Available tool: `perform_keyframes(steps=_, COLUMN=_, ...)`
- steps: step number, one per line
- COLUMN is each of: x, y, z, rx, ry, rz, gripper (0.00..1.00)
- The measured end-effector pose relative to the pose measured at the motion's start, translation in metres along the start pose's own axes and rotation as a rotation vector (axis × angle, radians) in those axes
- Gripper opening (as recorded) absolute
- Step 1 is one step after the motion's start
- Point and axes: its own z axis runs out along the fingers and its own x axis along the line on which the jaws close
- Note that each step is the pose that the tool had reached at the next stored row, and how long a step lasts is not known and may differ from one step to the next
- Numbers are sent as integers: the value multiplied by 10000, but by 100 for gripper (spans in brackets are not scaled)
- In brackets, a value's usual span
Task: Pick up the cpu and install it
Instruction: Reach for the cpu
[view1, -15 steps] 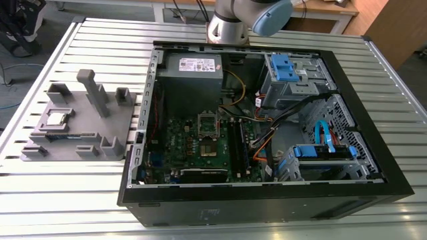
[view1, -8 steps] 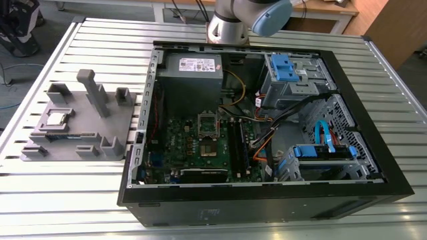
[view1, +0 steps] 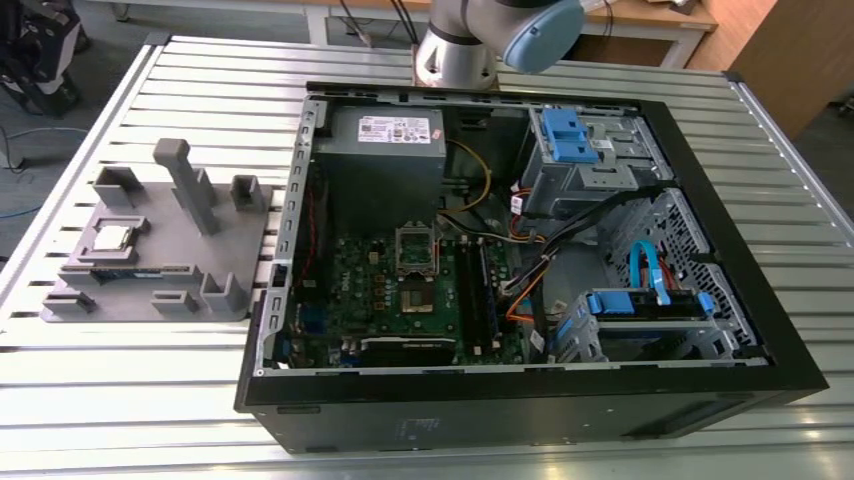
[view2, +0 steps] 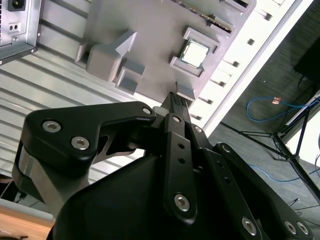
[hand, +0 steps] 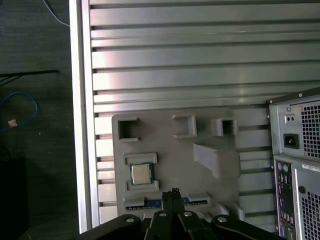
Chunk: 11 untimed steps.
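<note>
On the grey fixture plate (view1: 234, 250), which is sitting on the slatted metal table (view1: 134, 400) at the exterior view's left of the open computer case (view1: 534, 395), the cpu (view1: 110, 237) is lying flat in its little square holder with its shiny top facing up. The gripper (hand: 174, 191) is hanging above the plate and pointing down at it. Its two fingers are looking pressed together, and they are holding nothing. In both wrist views the cpu (hand: 140, 173) is sitting near the fingertips but off to one side, not right under them, so the tips are aiming at the plate's inner part beside the holder. The cpu (view2: 194, 53) is square, so no side is longer than another. The black body of the gripper (view2: 176, 97) is covering part of the plate (view2: 150, 30), and a thin green stick (hand: 150, 204) near the tips is getting partly cut off. The tips are hanging well above the plate. Inside the case, the socket (view1: 416, 255) is waiting, well apart from the cpu.
</note>
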Motion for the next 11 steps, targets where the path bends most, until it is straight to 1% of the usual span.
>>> perform_keyframes(steps=11, x=15, y=-9, z=196, rx=57, ry=75, rz=1, gripper=11)
